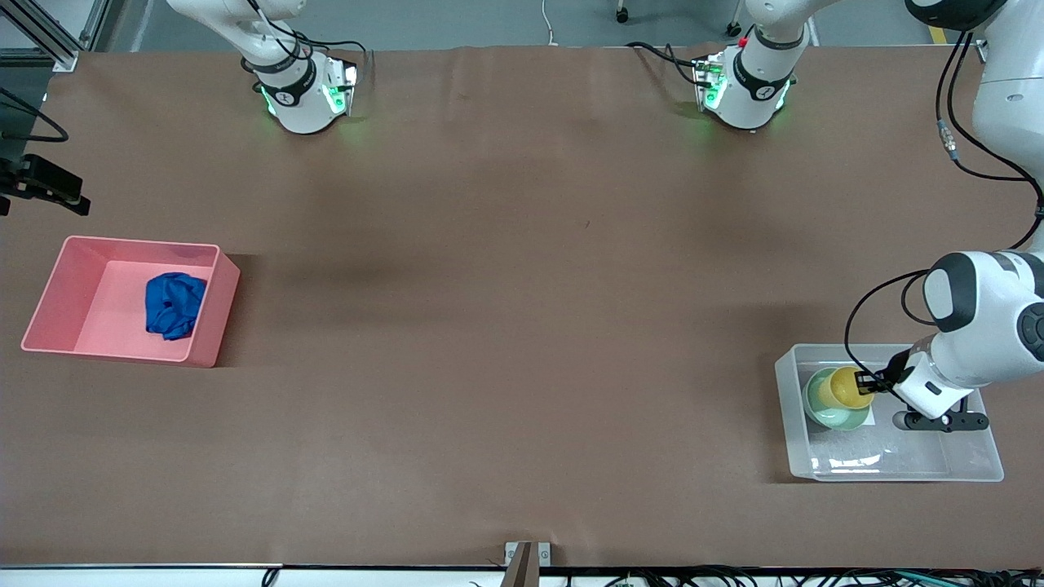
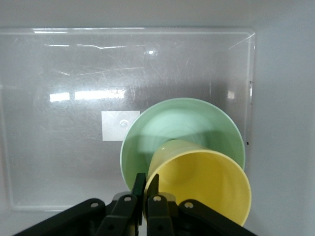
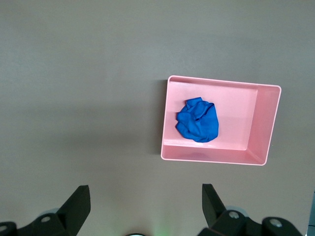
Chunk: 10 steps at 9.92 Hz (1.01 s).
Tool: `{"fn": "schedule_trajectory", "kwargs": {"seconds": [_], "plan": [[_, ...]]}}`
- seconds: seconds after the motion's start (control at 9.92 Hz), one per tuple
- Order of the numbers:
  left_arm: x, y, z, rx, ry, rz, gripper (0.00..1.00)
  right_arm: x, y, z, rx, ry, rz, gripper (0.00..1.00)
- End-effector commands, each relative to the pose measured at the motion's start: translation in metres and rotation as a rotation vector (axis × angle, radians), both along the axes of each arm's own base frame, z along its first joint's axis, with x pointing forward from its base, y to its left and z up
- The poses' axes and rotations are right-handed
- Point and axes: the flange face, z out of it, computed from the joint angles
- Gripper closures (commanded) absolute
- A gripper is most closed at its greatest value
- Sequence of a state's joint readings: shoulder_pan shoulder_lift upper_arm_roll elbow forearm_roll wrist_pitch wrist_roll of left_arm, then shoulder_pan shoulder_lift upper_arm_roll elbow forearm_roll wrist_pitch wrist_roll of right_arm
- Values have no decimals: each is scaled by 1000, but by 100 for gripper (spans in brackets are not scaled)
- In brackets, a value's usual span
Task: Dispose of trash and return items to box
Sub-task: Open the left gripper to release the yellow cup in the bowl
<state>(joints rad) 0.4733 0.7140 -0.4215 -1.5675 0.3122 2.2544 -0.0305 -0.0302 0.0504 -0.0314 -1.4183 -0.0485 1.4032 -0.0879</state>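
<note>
My left gripper [image 1: 866,381] reaches into the clear box [image 1: 897,474] and is shut on the rim of the yellow cup [image 1: 840,388]. In the left wrist view the gripper [image 2: 146,178] pinches the cup's [image 2: 206,184] wall, one finger inside and one outside. The cup rests, tilted, in the mint-green bowl [image 1: 822,414], which sits on the box's bottom [image 2: 59,73] beside the white label [image 2: 112,126]; the bowl also shows in the left wrist view [image 2: 182,123]. The blue cloth wad [image 1: 173,304] lies in the pink tub [image 1: 57,285]. My right gripper [image 3: 146,196] is open and empty, high over the table beside that tub [image 3: 266,123] and the cloth [image 3: 198,120].
The pink tub stands at the right arm's end of the table and the clear box at the left arm's end, with brown table [image 1: 522,326] between them. Dark hardware [image 1: 45,186] juts in at the table's edge, farther from the front camera than the pink tub.
</note>
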Motion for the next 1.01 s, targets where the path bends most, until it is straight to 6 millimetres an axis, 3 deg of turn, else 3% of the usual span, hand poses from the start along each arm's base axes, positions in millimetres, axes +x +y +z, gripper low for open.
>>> {"fn": "schedule_trajectory", "kwargs": {"seconds": [0.0,0.1,0.2,0.4,0.61,0.91], "plan": [[5,1,-16,13,-16,-23,21,-7,4,6,20,25,-9,0],[7,-2,-5,25,-33,-34,0,-11,3,10,22,19,-10,0],[12,-5,15,33,-62,-29,0,-13,4,11,31,17,-9,0],[14,-12,80,69,-114,-37,0,-19,6,20,41,-1,-9,0],[-1,-41,159,106,-106,-71,0,-19,11,23,43,-13,0,0],[-37,-73,253,26,-59,-20,0,-17,9,24,75,-21,-5,0]]}}
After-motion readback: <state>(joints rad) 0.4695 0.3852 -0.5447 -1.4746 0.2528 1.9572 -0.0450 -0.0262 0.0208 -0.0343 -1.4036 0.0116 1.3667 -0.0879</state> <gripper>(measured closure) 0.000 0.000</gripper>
